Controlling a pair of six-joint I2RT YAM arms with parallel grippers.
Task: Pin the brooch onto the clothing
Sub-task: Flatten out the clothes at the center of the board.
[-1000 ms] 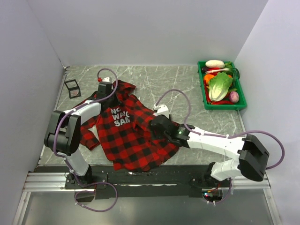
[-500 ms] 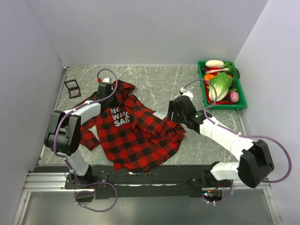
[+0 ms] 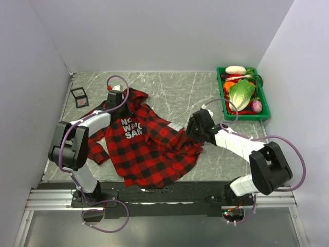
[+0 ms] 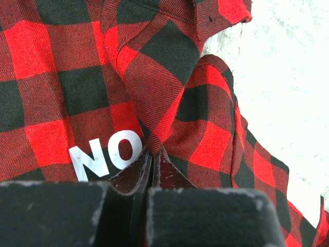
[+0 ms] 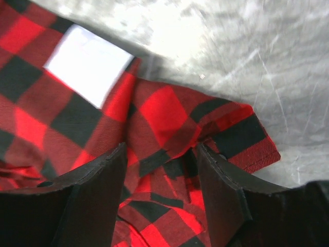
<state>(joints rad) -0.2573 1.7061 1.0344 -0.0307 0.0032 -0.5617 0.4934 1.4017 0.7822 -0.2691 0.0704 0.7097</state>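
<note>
The red-and-black plaid shirt [image 3: 146, 146] lies on the table between the arms, with its white letters [image 3: 132, 128] facing up. My left gripper [image 3: 117, 104] is at the collar end. In the left wrist view it [image 4: 153, 152] is shut on a pinched fold of the shirt [image 4: 154, 87] beside the letters "NO" [image 4: 105, 154]. My right gripper [image 3: 191, 129] is at the shirt's right sleeve. In the right wrist view it [image 5: 160, 154] is open, with its jaws on either side of the rumpled cuff [image 5: 241, 136]. The brooch is not in view.
A small open black case sits at the far left. A green tray [image 3: 263, 116] of vegetables stands at the far right. A white label [image 5: 88, 64] shows on the shirt by the right gripper. Grey walls close in the left and right sides.
My right gripper moved a little to the right and came down at the shirt's right sleeve. The left arm has not moved.
</note>
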